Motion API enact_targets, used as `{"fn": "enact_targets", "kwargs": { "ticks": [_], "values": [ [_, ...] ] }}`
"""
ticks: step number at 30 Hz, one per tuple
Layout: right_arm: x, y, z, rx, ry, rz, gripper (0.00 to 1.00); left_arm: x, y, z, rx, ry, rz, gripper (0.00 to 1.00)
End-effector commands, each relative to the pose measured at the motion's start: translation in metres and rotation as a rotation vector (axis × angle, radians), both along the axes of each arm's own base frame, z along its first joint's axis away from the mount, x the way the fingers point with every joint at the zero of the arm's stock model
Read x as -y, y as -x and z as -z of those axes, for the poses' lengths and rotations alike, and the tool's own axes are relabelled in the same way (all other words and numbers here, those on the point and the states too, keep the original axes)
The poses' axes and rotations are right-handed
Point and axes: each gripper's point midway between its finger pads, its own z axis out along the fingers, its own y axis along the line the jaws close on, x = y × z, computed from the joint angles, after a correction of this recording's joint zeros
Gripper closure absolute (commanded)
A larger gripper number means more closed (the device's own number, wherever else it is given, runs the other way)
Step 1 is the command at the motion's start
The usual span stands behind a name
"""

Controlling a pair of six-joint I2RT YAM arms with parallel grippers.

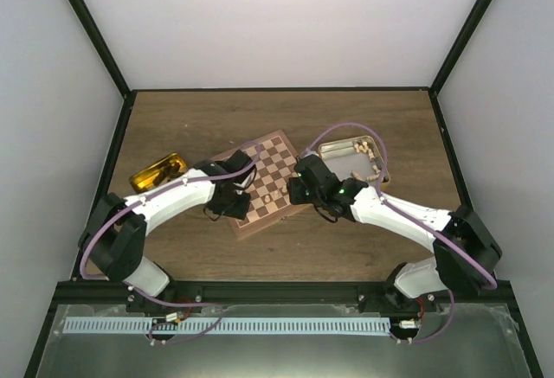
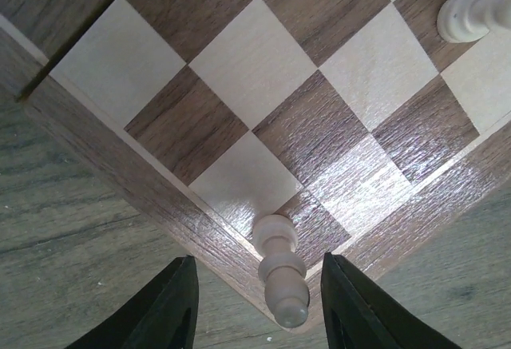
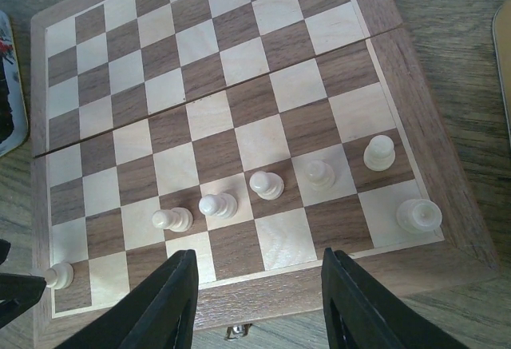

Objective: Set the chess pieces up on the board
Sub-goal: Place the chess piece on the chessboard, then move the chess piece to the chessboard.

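I find the left tool with its fingers apart, straddling a pale corner piece and clear of it on both sides. That piece stands upright, long axis vertical, on a corner square of the board. The right tool is likewise spread, with nothing between its fingers, over the board's rim.

The overhead view shows the board lying mid-worktop, turned askew to the worktop's edges. It is flanked by a gold tin toward the left edge and a silver tin toward the right edge.

Only the right wrist view shows the line-up: five pale pawns upright in a straight row one rank in, and a stouter piece on the opposite corner square. A fold seam crosses the board. From overhead these pieces are mere specks. Only the left wrist view shows the clearance around the corner piece.
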Motion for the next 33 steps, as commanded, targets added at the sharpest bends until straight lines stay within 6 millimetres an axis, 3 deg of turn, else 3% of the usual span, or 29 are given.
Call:
{"fn": "enact_targets", "kwargs": {
  "ticks": [1,15,20,28,33],
  "values": [
    [-0.001,-0.008,-0.008,0.016,-0.005,0.014,0.56,0.009,-0.01,-0.008,0.087,0.079,-0.039,0.57],
    [-0.003,-0.012,-0.014,0.023,-0.004,0.022,0.56,0.008,-0.006,0.003,0.077,0.081,-0.031,0.9],
    [0.003,-0.014,-0.017,0.039,0.004,0.053,0.56,0.019,-0.004,-0.004,0.067,0.14,-0.01,0.92],
    [0.041,-0.019,-0.027,0.089,-0.002,0.252,0.56,0.053,-0.007,-0.011,0.1,0.192,0.04,0.92],
    [0.071,-0.017,-0.039,0.14,-0.029,0.373,0.56,0.07,-0.018,-0.014,0.153,0.177,0.038,0.92]
  ]
}}
